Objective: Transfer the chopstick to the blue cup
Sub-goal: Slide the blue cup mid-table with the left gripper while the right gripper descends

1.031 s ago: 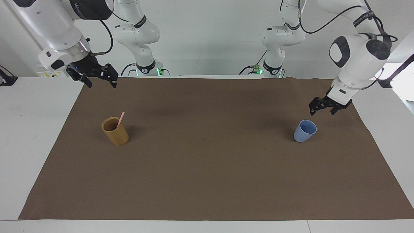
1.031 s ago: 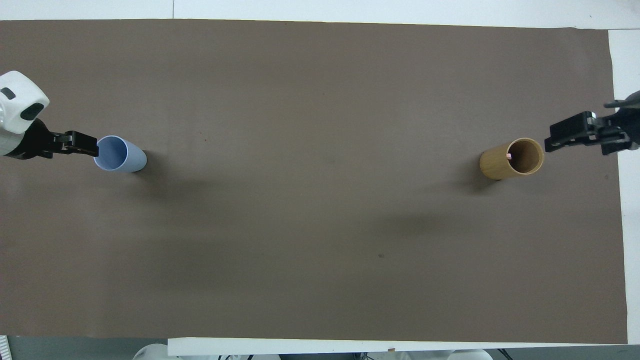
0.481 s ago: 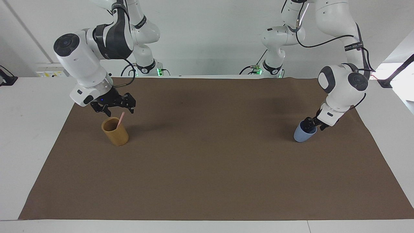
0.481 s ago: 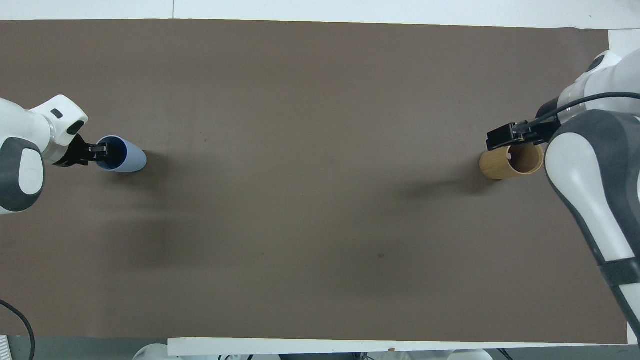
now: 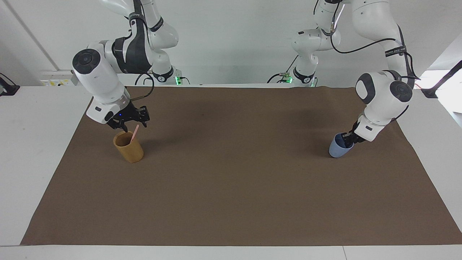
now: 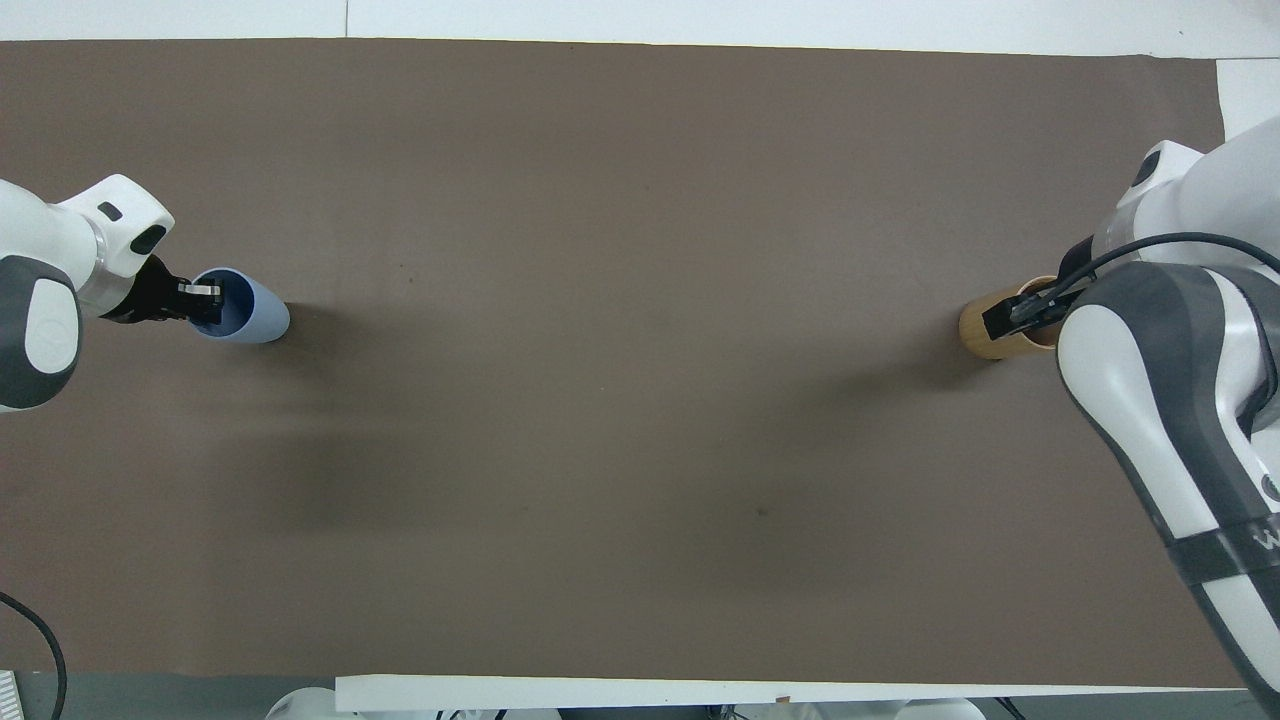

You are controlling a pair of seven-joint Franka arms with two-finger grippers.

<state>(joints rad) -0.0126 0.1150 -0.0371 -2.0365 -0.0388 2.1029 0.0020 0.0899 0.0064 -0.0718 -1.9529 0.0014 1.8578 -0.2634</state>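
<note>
At the tan cup (image 5: 128, 147), our right hand (image 5: 130, 124), grip unreadable, could tip it snagging the chopstick (image 5: 134, 133), while our left hand (image 5: 347, 138) clenches the blue cup (image 5: 338, 147) rim.

You see two glossy white arms with rounded shells, dark grey joint caps and black bands. Black cables loop along the links at upper right of the frame. Each black end effector is small and boxy; green lights glow at both bases.

no readable text, labels or numbers anywhere
</note>
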